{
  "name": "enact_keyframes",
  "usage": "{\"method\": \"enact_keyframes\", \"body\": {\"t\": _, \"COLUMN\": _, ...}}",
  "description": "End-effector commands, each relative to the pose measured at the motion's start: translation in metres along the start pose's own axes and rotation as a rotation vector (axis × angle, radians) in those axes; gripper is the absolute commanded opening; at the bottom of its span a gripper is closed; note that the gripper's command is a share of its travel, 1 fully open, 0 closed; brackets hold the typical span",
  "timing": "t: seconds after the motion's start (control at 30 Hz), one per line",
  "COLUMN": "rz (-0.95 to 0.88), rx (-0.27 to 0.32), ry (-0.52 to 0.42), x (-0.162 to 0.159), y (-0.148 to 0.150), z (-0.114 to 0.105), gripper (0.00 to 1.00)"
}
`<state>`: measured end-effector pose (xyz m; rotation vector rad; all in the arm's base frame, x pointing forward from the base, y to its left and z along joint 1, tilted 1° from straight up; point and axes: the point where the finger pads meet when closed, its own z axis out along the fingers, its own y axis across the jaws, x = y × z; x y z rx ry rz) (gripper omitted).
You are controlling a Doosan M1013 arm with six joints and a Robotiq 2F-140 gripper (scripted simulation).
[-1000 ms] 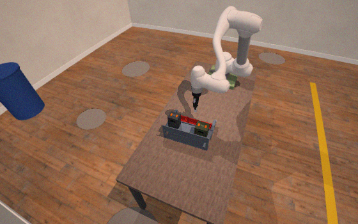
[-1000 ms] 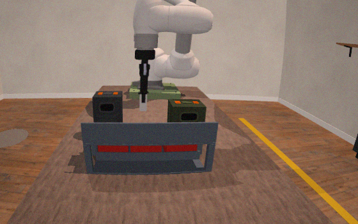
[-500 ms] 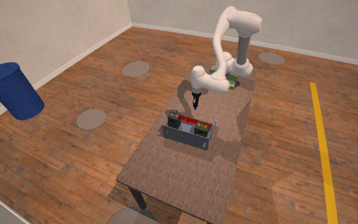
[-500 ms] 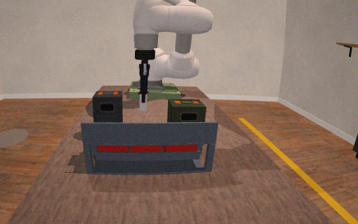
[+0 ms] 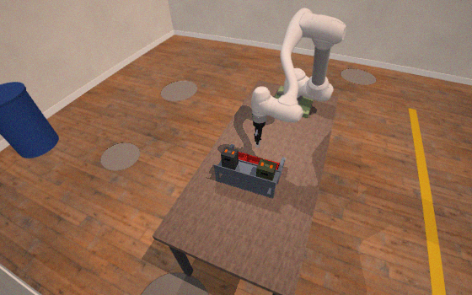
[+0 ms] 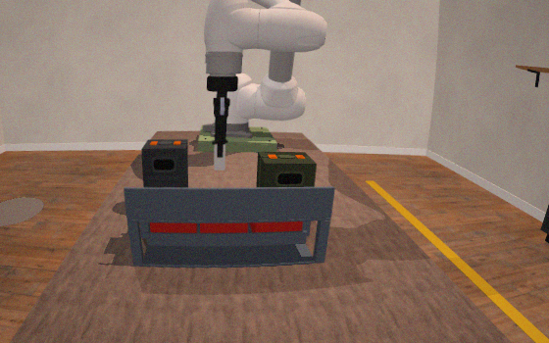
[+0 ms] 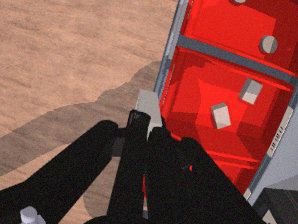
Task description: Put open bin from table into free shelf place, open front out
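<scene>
A grey shelf (image 5: 249, 174) stands on the wooden table, and it also shows in the exterior view (image 6: 227, 220). A row of red open bins (image 5: 253, 159) sits in it; in the exterior view they show as three red strips (image 6: 225, 227) side by side. In the wrist view the red bins (image 7: 226, 76) hold small grey parts. I cannot tell which bin is the task's own, and I see no bin loose on the table. My gripper (image 5: 257, 141) (image 6: 220, 159) is shut on a small light grey part. It hangs above the table beside the shelf's robot side, fingers pointing down (image 7: 147, 129).
A black box (image 6: 165, 163) and an olive box (image 6: 286, 169) stand at the shelf's two ends, each side of my gripper. The green robot base (image 6: 237, 139) is at the table's far end. A blue barrel (image 5: 23, 120) stands on the floor.
</scene>
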<state>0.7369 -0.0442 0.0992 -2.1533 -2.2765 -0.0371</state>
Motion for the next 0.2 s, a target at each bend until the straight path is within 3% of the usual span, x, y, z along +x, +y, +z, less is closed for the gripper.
{"method": "enact_keyframes", "body": {"t": 0.0, "rz": 0.000, "rx": 0.000, "ry": 0.000, "x": 0.0000, "y": 0.0000, "z": -0.0002, "gripper": 0.00}}
{"method": "enact_keyframes", "body": {"t": 0.17, "rz": 0.000, "rx": 0.000, "ry": 0.000, "x": 0.0000, "y": 0.0000, "z": -0.0002, "gripper": 0.00}}
